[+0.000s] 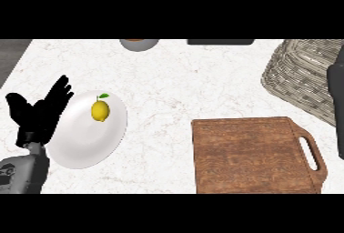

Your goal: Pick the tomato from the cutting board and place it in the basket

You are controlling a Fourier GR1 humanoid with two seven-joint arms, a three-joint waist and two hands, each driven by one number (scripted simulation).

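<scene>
Resting at nine o'clock, the left hand [37,113] was held spread, judged idle; the cutting board [249,154] was seen without tomato.

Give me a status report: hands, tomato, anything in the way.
Left hand open, resting by the plate. Right hand barely in view at right edge, state unclear. Tomato not visible; cutting board bare. Path to basket clear.

Pale marbled counter [194,86]
white plate [84,141] at left; wooden cutting board [249,154] lower right; wicker basket [299,73] upper right; grey bowl [139,44] at top edge
</scene>
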